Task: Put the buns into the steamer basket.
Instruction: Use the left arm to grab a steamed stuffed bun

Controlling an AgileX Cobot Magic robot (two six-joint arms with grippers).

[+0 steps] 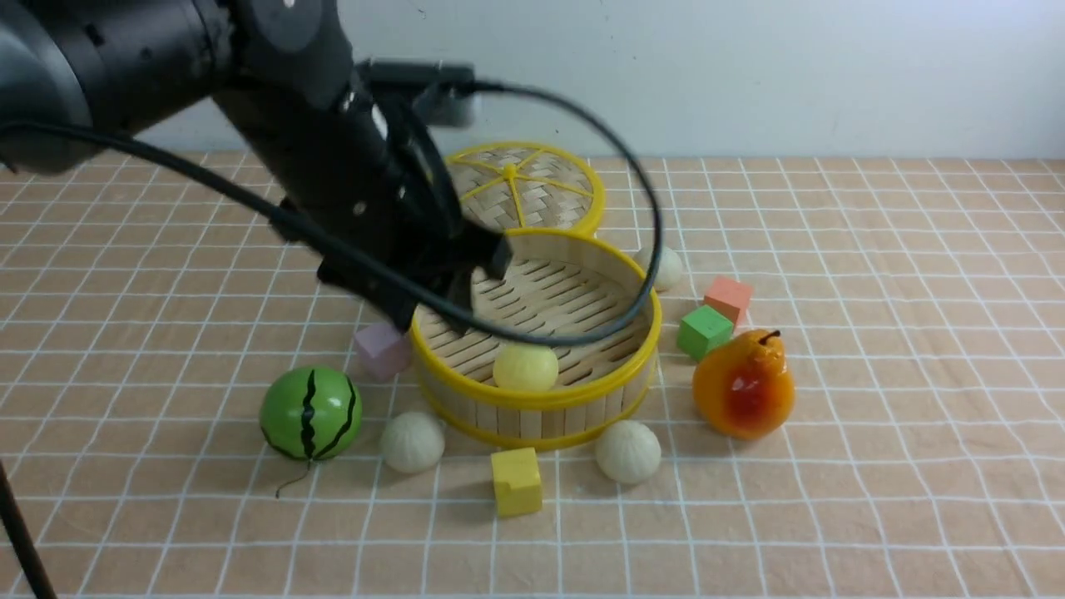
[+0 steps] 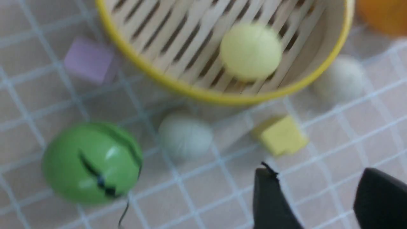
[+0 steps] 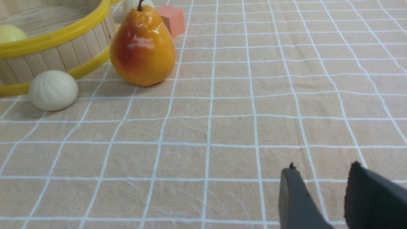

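pale yellow ball bun (image 1: pixel 525 367) sitting in round bamboo steamer basket (image 1: pixel 549 420); our parted, empty left gripper (image 2: pixel 318 178) needing off-white pleated bun (image 1: pixel 413 442) beside basket.

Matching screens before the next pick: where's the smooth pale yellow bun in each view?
Front view: smooth pale yellow bun inside the round bamboo steamer basket, by its near wall.
Left wrist view: bun on the slatted floor, blurred.
Right wrist view: bun peeking over the rim, partly cropped.
Shared landmark: the basket's yellow rim.
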